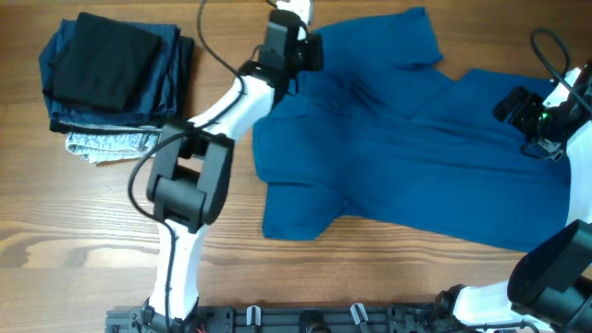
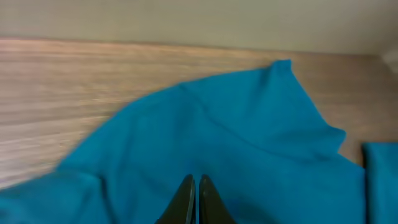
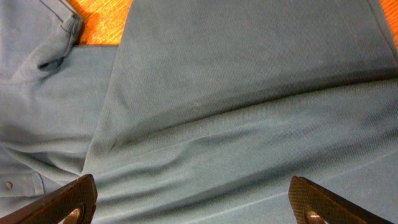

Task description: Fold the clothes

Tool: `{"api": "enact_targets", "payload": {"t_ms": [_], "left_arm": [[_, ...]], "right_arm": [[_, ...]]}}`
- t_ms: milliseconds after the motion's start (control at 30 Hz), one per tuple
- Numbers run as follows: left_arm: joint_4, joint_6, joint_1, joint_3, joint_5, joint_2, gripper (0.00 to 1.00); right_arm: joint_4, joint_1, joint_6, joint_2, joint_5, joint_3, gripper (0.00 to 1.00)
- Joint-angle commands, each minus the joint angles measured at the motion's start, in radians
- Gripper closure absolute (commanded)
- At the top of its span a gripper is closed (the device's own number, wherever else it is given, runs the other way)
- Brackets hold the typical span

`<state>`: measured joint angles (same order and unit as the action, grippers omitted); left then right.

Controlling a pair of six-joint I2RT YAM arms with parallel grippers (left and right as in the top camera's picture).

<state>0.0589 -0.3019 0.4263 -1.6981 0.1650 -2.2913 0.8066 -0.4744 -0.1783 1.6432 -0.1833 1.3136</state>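
Polo shirt [image 1: 416, 157]: medium blue, lay spread and rumpled.
Left gripper [image 2: 194, 190]: was closed, seemingly on fabric.
Right gripper [image 3: 194, 202]: stood wide.

No text, brand, number or sign can be read in any of the views. The blue polo shirt [image 1: 416, 157] is seen only as plain cloth, with no print or legible label to be made out. The stack of folded garments [image 1: 111, 74] beside it is too small for any lettering to be told.
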Motion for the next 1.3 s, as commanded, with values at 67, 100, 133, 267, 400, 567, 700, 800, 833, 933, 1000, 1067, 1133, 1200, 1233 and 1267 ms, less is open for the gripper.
{"api": "enact_targets", "payload": {"t_ms": [67, 100, 133, 267, 400, 567, 700, 800, 833, 933, 1000, 1067, 1133, 1200, 1233, 1267], "left_arm": [[0.035, 0.010, 0.014, -0.004, -0.050, -0.090, 0.96], [0.043, 0.010, 0.014, -0.004, -0.050, -0.102, 0.96], [0.058, 0.010, 0.014, -0.004, -0.050, -0.117, 0.96], [0.047, 0.011, 0.012, -0.004, -0.089, -0.163, 0.96], [-0.062, 0.064, 0.002, -0.004, -0.174, -0.167, 0.96], [-0.332, 0.063, -0.037, -0.004, -0.242, -0.167, 0.96], [-0.513, 0.059, -0.074, -0.004, -0.242, -0.159, 0.96], [-0.678, 0.024, -0.100, -0.004, -0.242, -0.140, 0.96], [-0.716, 0.013, -0.104, -0.004, -0.242, -0.135, 0.96], [-0.820, 0.002, -0.107, -0.004, -0.242, -0.097, 0.96], [-0.859, 0.002, -0.103, -0.004, -0.242, -0.046, 0.96], [-0.875, 0.002, -0.101, -0.004, -0.242, 0.031, 0.96], [-0.880, 0.002, -0.101, -0.004, -0.242, 0.140, 0.96], [-0.861, 0.002, -0.101, -0.004, -0.242, 0.260, 0.96], [-0.833, 0.003, -0.101, -0.004, -0.242, 0.311, 0.96], [-0.790, 0.003, -0.101, -0.004, -0.242, 0.354, 0.96]], "right_arm": [[-0.003, 0.004, -0.008, -0.005, -0.013, 0.013, 0.01], [-0.003, 0.004, -0.008, -0.005, -0.013, 0.013, 0.00], [-0.003, 0.004, -0.008, -0.005, -0.013, 0.013, 0.00], [-0.003, 0.004, -0.008, -0.005, -0.013, 0.013, 0.00], [-0.003, 0.004, -0.008, -0.005, -0.013, 0.013, 0.00], [-0.003, 0.004, -0.008, -0.005, -0.013, 0.013, 0.01], [-0.003, 0.004, -0.008, -0.005, -0.013, 0.013, 0.00], [-0.003, 0.004, -0.008, -0.005, -0.013, 0.013, 0.00], [-0.003, 0.004, -0.008, -0.005, -0.013, 0.013, 0.00], [-0.003, 0.004, -0.008, -0.005, -0.013, 0.013, 0.00], [-0.006, 0.004, -0.008, -0.005, -0.013, 0.013, 0.00], [-0.006, 0.004, -0.008, -0.005, -0.013, 0.013, 0.01], [-0.006, 0.004, -0.008, -0.005, -0.013, 0.013, 0.01], [-0.006, 0.004, -0.008, -0.005, -0.013, 0.013, 0.00], [-0.006, 0.004, -0.008, -0.005, -0.013, 0.013, 0.00], [-0.006, 0.004, -0.008, -0.005, -0.013, 0.013, 0.00]]}}
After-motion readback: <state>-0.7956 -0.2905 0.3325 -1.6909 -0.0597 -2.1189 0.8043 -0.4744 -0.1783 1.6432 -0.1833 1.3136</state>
